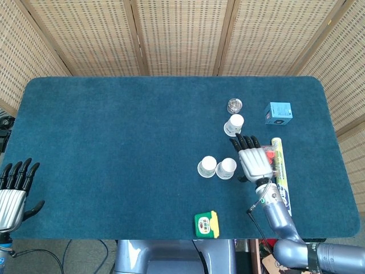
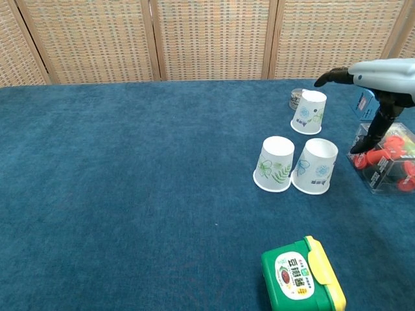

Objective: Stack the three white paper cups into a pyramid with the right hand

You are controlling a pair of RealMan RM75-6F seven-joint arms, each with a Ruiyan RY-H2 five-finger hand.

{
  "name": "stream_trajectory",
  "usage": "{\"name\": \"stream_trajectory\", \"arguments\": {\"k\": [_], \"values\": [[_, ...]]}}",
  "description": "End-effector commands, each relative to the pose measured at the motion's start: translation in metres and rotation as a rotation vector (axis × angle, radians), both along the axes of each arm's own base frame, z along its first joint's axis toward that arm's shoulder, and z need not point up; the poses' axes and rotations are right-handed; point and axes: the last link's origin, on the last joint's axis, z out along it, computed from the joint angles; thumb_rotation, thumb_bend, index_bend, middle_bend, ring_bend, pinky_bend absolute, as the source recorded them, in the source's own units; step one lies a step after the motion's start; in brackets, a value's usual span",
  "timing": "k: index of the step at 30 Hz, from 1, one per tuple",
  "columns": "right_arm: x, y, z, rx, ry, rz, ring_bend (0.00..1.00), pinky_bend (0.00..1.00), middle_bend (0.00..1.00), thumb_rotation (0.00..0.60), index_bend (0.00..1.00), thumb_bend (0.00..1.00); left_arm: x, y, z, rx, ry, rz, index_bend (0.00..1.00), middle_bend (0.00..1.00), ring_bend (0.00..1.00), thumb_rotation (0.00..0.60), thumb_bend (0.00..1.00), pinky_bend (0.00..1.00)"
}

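cups: two paper cups (image 2: pixel 275 164) (image 2: pixel 315 166) upside down, touching, axes vertical, table (image 1: pixel 114 142) centre-right
third cup (image 2: pixel 308 111): inverted, behind the pair
right hand (image 1: pixel 254 160): fingers spread, empty, above clear box (image 2: pixel 388 167)
left hand (image 1: pixel 14 185): open, empty, table's near-left edge

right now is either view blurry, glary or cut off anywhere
Head view: even light, sharp, no glare; the left hand is cut by the frame's lower left corner. Chest view: sharp on the cups, soft shadows only; the right hand runs off the right edge.
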Motion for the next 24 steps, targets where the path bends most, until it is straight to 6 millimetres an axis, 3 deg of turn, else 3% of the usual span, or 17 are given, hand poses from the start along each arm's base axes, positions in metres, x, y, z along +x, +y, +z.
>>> {"name": "stream_trajectory", "arguments": {"k": [1, 11, 24], "values": [[0.012, -0.008, 0.011, -0.038, 0.011, 0.029, 0.0, 0.0, 0.0, 0.6, 0.08, 0.13, 0.0, 0.0, -0.001, -0.002, 0.0, -0.002, 0.0, 0.0, 0.0, 0.6, 0.21, 0.0], [0.03, -0.047, 0.014, -0.081, 0.061, 0.036, 0.0, 0.0, 0.0, 0.6, 0.08, 0.13, -0.002, 0.003, -0.001, 0.0, 0.001, 0.004, 0.0, 0.0, 0.0, 0.6, 0.21, 0.0], [0.026, -0.093, -0.006, -0.101, 0.066, 0.012, 0.0, 0.0, 0.0, 0.6, 0.18, 0.13, -0.004, 0.007, -0.004, 0.002, 0.005, 0.003, 0.0, 0.0, 0.0, 0.6, 0.21, 0.0]]}}
